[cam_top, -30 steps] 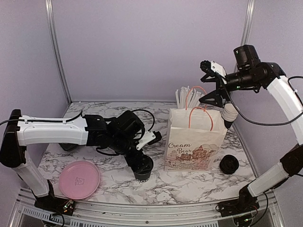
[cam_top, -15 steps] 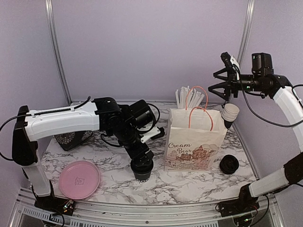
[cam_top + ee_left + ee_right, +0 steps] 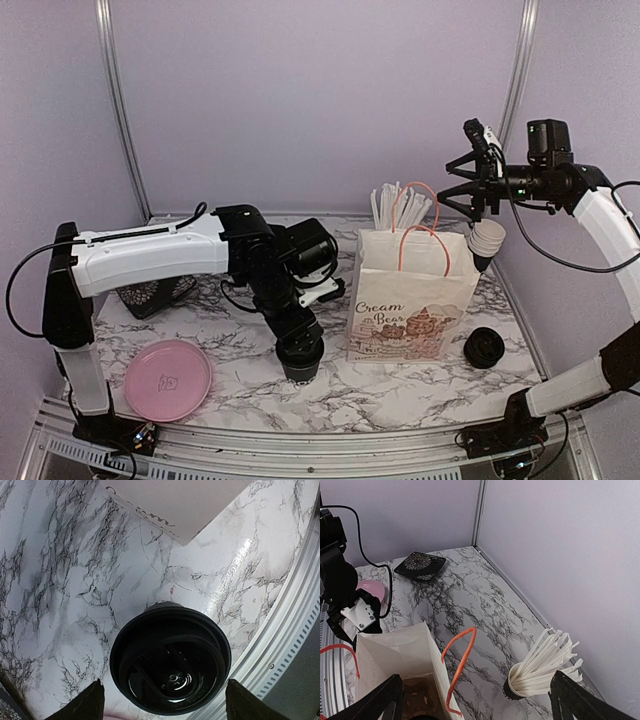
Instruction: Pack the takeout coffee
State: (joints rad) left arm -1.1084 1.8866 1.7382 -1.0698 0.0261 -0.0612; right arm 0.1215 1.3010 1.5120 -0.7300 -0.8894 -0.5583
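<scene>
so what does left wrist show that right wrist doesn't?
Left wrist only: the coffee lid from above, between the left gripper's spread fingers. Right wrist only: straws and the open top of the bag. Both: the bag, dark dish, pink plate and the marble table.

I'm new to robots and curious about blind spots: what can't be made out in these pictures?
- Coffee cup, its side: the left wrist view shows only its lid.
- Bag contents: right wrist view, cut off by the bottom edge.
- Straw cup: top view, hidden behind the bag.
</scene>
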